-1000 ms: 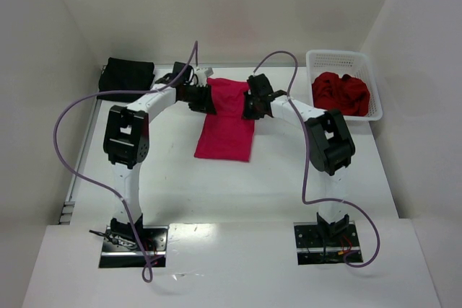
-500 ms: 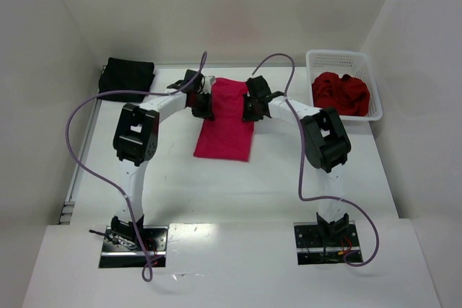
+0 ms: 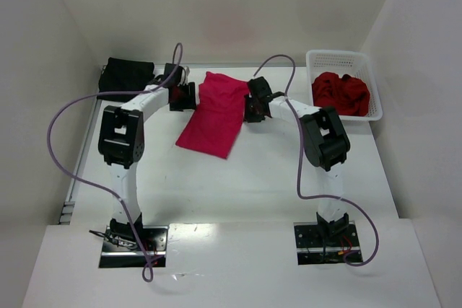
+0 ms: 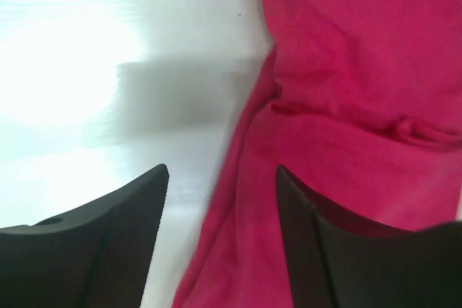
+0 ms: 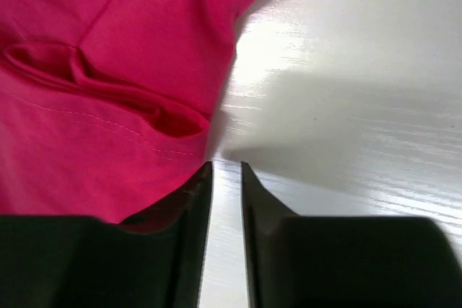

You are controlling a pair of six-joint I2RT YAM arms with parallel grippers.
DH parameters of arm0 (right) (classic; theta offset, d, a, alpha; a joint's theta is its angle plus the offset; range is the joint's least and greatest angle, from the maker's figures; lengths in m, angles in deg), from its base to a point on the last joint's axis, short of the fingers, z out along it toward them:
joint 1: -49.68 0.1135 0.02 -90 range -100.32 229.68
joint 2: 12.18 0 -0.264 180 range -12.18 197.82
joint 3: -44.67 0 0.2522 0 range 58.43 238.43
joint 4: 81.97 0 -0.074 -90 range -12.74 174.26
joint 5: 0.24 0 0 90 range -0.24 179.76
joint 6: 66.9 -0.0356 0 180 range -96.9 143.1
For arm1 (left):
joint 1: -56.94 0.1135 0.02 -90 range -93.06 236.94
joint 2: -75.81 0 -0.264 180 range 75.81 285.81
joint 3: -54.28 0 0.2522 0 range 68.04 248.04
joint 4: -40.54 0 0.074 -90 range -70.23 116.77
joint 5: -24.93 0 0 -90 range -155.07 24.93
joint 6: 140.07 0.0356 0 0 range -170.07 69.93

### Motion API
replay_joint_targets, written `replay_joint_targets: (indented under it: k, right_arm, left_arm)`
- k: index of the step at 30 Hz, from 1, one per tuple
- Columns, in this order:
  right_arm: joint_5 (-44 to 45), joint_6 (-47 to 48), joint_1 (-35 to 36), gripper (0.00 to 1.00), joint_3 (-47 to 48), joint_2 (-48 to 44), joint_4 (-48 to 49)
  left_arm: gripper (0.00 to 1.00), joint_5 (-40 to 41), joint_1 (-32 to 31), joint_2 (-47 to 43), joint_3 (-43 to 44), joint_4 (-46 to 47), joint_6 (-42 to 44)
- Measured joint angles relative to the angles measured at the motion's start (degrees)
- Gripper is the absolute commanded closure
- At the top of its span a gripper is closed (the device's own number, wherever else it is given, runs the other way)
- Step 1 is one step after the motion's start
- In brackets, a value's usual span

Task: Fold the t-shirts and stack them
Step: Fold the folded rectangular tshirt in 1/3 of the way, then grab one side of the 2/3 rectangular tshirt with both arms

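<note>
**Pink shirt skewed between claws: left released, right almost clenched**

Pink shirt (image 3: 213,113) sits at the bench's (image 3: 274,178) far middle, folded into a long strip. Long axis runs diagonally: one end far and slightly right, the other nearer and left.

Left claw (image 3: 180,97) is just beside the strip's far-left edge, released, jaws wide. In its wrist view the cloth edge runs up between the jaws and under the right finger (image 4: 339,250). Nothing is gripped.

Right claw (image 3: 253,108) touches the strip's far-right edge and is nearly clenched. A slit of bare bench shows between the jaws and no cloth is seen in it. The left finger (image 5: 180,214) overlaps the hem.

Both claws flank the far end, about equally near. The near end is out of reach of both without a move. My read: the next fold needs the strip squared first, or the grabs must follow the diagonal.

Cloth is soft matte knit, limp, with a stitched hem and a raised pleat near the right claw, so it's likely to bunch if dragged. The bench is smooth, glossy white.

Black shirt (image 3: 128,76) is folded at the far-left corner. Dark red shirts (image 3: 341,91) are heaped in the white lattice basket (image 3: 339,54) at the far right.
</note>
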Motion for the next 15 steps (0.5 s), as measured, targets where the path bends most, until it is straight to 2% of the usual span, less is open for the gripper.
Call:
replay_joint_targets:
  k: [3, 4, 5, 7, 12, 15]
  right_arm:
    - [-1.11, -1.11, -0.13, 0.59, -0.17, -1.51, 0.04]
    - [-1.84, -1.49, -0.13, 0.55, -0.37, -2.51, -0.02]
    - [-2.58, -1.95, -0.13, 0.47, -0.87, -3.93, 0.13]
    - [-4.52, -2.97, -0.13, 0.43, -2.49, -7.65, 0.37]
    - [-9.73, -5.88, 0.04, 0.03, -8.79, -16.28, 1.75]
    - [-11.93, -7.48, 0.85, 0.0, -13.38, -18.86, 2.36]
  left_arm:
    - [0.24, -0.5, 1.25, -5.44, -2.71, -0.5, 0.24]
    - [0.24, -0.72, 1.49, -7.41, -3.48, -0.76, 0.39]
    - [0.24, -1.33, 1.84, -9.29, -4.11, -1.11, 0.55]
    - [0.25, -3.23, 2.47, -12.17, -4.94, -2.34, 1.7]
    - [0.27, -6.73, 3.78, -14.67, -10.05, -4.22, 3.8]
    - [0.27, -6.8, 4.11, -14.51, -15.08, -6.56, 4.39]
